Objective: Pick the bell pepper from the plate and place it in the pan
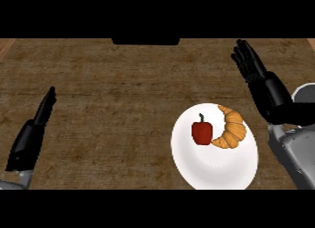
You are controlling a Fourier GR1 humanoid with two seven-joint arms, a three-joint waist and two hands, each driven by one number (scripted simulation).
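Currently holding right hand (252,62) open, fingers straight, beside the plate (212,171); bell pepper (201,132) is sitting on it touching croissant (231,130), so I'm risking dragging that along; pan (312,95) is partly hidden

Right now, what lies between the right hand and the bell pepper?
In the head view, a croissant lies on the white plate between the open right hand and the bell pepper.
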